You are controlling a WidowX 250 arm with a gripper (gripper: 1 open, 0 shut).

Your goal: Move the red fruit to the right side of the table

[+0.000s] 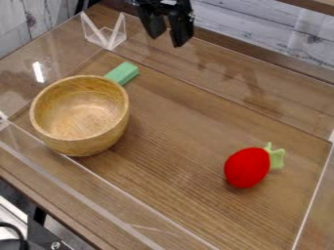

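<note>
gripper (169, 29) open, arm cropped at top, green block (123, 72) half behind bowl (81, 115)

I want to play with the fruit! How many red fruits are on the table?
1. The red fruit lies on the table at the lower right, near the clear wall, far from the bowl. Nothing seems hidden; the bowl looks empty.
</note>
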